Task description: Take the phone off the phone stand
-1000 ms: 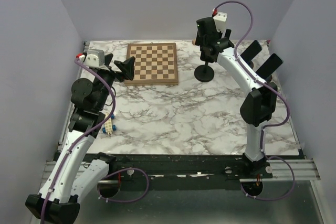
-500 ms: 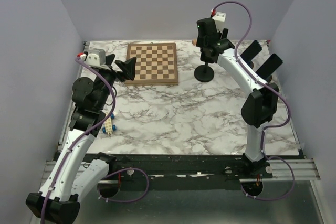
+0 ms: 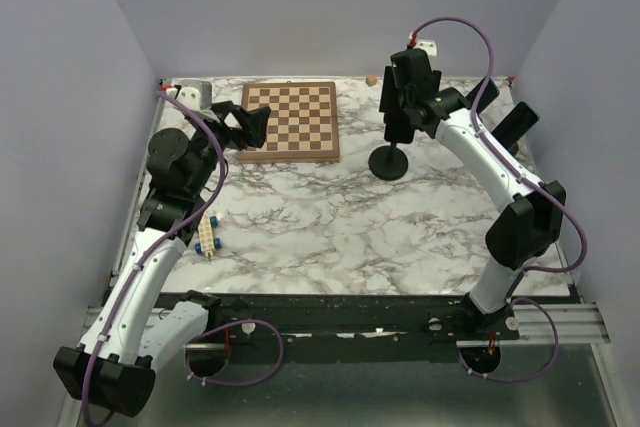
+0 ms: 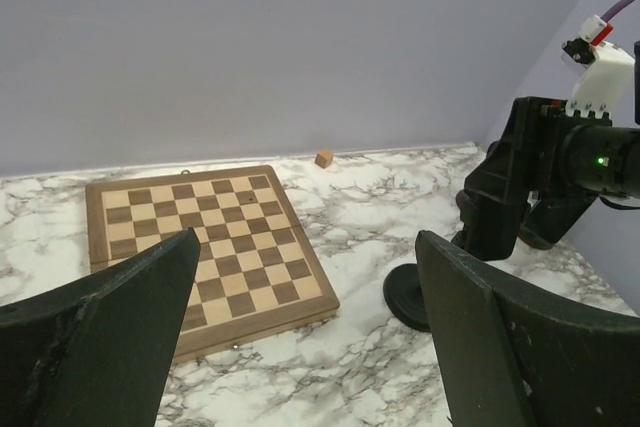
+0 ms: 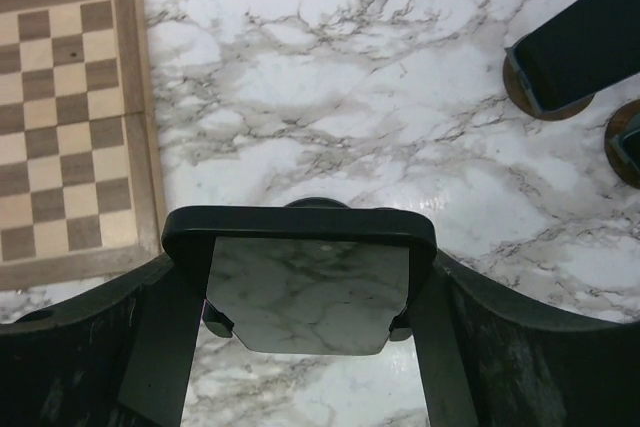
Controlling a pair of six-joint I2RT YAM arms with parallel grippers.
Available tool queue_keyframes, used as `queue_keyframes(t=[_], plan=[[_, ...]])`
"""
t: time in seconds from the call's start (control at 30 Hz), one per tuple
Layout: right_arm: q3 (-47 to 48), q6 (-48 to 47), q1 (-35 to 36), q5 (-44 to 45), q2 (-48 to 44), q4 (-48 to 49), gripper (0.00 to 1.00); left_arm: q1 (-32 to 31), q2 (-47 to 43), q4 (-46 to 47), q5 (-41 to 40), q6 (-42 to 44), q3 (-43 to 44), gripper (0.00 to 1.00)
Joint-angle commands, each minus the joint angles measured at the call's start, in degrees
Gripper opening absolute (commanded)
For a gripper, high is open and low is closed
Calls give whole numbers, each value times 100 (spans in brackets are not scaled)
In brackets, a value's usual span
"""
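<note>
Marble table (image 3: 330, 227), contents listed from left edge to right.

Left tool (image 3: 243, 127): spread wide, gripping nothing. Fingers (image 4: 110, 332) raised clear of the table beside the left edge of the chessboard (image 3: 290, 122).

Small white-and-blue item (image 3: 207, 238): flat on the table near the left arm, well apart from everything else. Too small to identify.

Chessboard: wooden border, light and dark squares, lying flat at the back left.

Small wooden cube (image 3: 371, 78): at the back edge, between chessboard and phone stand (image 3: 389, 162), touching neither.

Phone stand: black, with a round base flat on the table just right of the chessboard and a thin upright stem.

Right tool (image 5: 303, 265): closed on the phone (image 5: 300, 297), one finger (image 5: 150, 347) pressed against each long side.

Phone: dark frame, glossy face mirroring the marble. Held directly above the stand's round base and covering most of it in the right wrist view. Contact with the stand's cradle: cannot tell.

Green indicator light (image 4: 600, 159): lit on the right arm's wrist housing, below a white connector (image 4: 600, 82) with a red tab.

First spare phone (image 5: 585, 42): dark, propped on a round brown base at the right side of the table.

Second spare phone (image 5: 628, 142): just beside the first, mostly cut off by the right wrist view's edge.
</note>
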Motion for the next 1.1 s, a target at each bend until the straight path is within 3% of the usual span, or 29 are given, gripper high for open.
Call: queue_keyframes(t=[0.0,0.07,0.2,0.57,0.67,0.83,1.07], plan=[[-173,291,53,-1110,-455,-344,1,21,315,-261,526,-313,361,96],[-258,448,61,-1505,-510,-477,1,19,485,-316,702,-444,450,96],[-658,711,102,-2039,-755,-325,1,17,822,-273,1277,-733,542,86],[-837,925,824,-1605,-834,-223,1,-296,1837,707,2339,-2352,111,69],[-944,963,1016,-1597,-868,-97,1,-401,2154,604,2681,-2767,175,59],[-1225,984,1080,-1618,-1015,47,1,-617,2517,422,3019,-3044,293,54],[-1532,1006,1081,-1638,-1306,319,1,-860,2704,845,3246,-3147,95,49]])
